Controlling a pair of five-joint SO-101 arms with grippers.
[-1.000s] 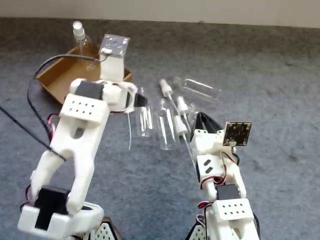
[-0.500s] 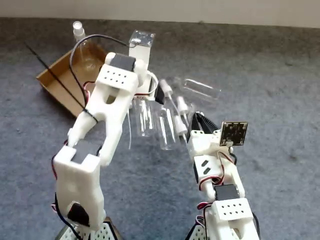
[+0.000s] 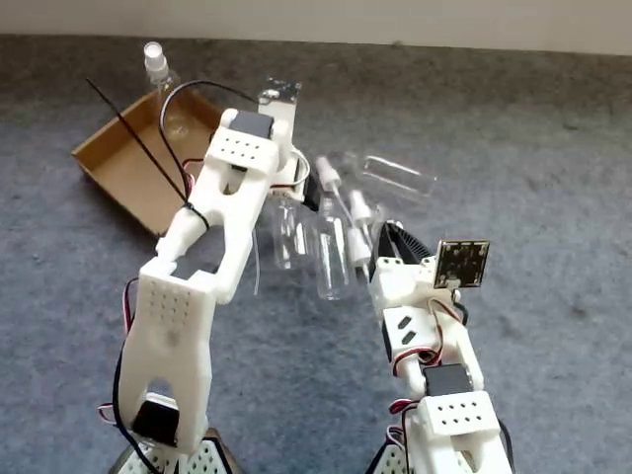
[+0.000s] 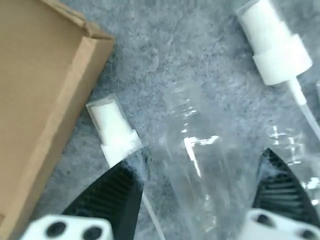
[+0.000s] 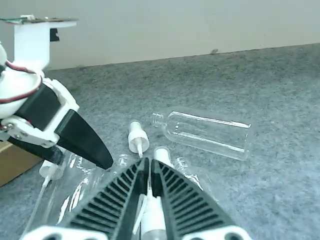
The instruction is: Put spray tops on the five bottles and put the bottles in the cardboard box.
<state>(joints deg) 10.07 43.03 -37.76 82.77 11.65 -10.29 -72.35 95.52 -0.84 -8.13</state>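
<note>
A: Cardboard box (image 3: 109,158) sits toward the far left of the desk (image 3: 553,197), with a capped bottle (image 3: 163,89) upright at its far corner. How would the other bottles handle?

B: They look clear, empty and light. They are round and slick, so they are likely to roll. The left gripper (image 4: 197,170) has its fingers spread wide to either side of one lying bottle (image 4: 192,125), near the box wall. Mid-body, across the width, seems the safest hold.

A: And the spray tops?

B: They are small and light, with thin dip tubes that probably bend, so the collar is the place to pinch. The right gripper (image 5: 150,167) has its fingers nearly together. A white spray top (image 5: 151,215) shows in the slit, though whether they pinch it cannot be told. A loose top (image 5: 136,136) lies just ahead, beside a second open bottle (image 5: 207,131).
</note>
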